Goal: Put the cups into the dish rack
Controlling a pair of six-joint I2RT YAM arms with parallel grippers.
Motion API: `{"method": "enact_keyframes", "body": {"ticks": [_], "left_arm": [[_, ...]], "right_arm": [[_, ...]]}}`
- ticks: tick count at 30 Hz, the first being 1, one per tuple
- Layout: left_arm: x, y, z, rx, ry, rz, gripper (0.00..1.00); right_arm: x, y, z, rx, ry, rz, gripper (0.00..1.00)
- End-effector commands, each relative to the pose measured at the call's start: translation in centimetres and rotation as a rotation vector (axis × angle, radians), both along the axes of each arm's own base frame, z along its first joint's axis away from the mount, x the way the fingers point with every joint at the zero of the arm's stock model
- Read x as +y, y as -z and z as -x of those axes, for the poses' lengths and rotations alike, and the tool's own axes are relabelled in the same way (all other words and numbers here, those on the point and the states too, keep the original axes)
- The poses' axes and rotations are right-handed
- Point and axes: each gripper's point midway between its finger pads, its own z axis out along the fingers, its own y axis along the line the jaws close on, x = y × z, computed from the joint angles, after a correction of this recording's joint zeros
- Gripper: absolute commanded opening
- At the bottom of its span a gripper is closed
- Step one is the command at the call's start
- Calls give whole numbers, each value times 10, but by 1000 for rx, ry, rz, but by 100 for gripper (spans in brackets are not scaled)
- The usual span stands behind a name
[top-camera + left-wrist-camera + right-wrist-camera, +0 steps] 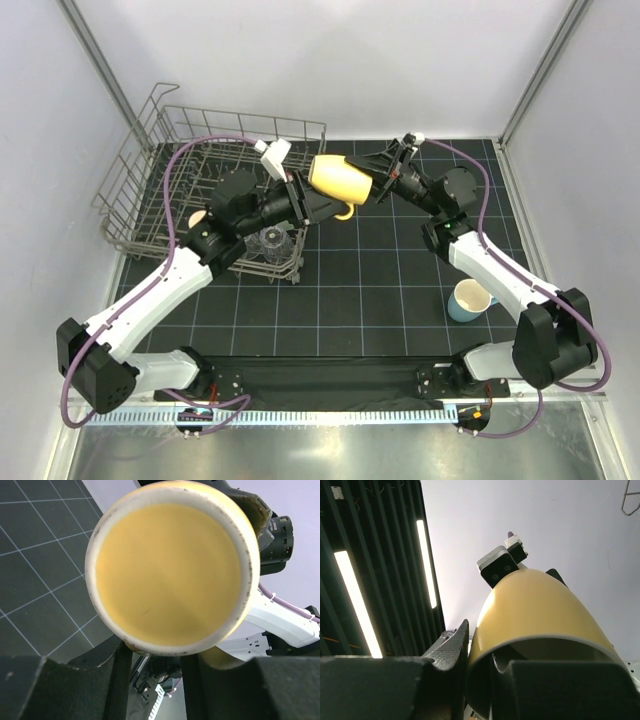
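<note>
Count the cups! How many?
5: yellow mug held midair, blue mug on the mat, two clear tumblers and tan cup in the rack; the left arm may hide more.

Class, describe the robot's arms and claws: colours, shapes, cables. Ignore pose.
The left arm and right arm match: white shells on the links, bulky black joints, and a purple cable looping along each. Left claw and right claw are black and blocky.

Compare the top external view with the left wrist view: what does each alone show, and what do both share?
Only top external: the dish rack, two clear tumblers inside it, a light-blue mug on the black gridded mat. Only left wrist: the yellow mug's round end face-on, with its pale speckled ring. Both: that mug, the right arm and the mat.
</note>
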Motion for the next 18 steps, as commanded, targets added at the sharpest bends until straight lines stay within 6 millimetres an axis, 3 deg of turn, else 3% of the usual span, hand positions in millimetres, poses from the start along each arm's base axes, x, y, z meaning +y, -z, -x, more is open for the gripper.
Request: {"method": "enact_keyframes", "body": {"ticks": [1,5,7,8,10,11,12,15,18], "left_arm": [[1,-57,19,-154,37,143,0],[6,-62,20,-159,14,152,0],[6,-62,21,-156,16,152,0],[7,-63,22,-155,17,149,0],[8,-54,25,-136,30,103,17],[9,-57,28,-144,34,98,31],[12,-57,29,-155,29,89,54],[23,-62,36,-190,9,76,81],[36,-63,35,-233,-36,22,89]], "right_arm": [[5,-32,20,82,-159,-81,12],[8,-35,23,28,-167,-48,22],[9,-32,24,23,-161,-28,4],[9,-31,25,3,-154,-15,4],[10,-29,27,2,-154,-4,4],[10,-28,28,-2,-159,0,4],[10,-29,29,-10,-163,0,4],[9,-31,33,-29,-180,-15,4],[6,-33,36,-21,-190,-41,4]]}}
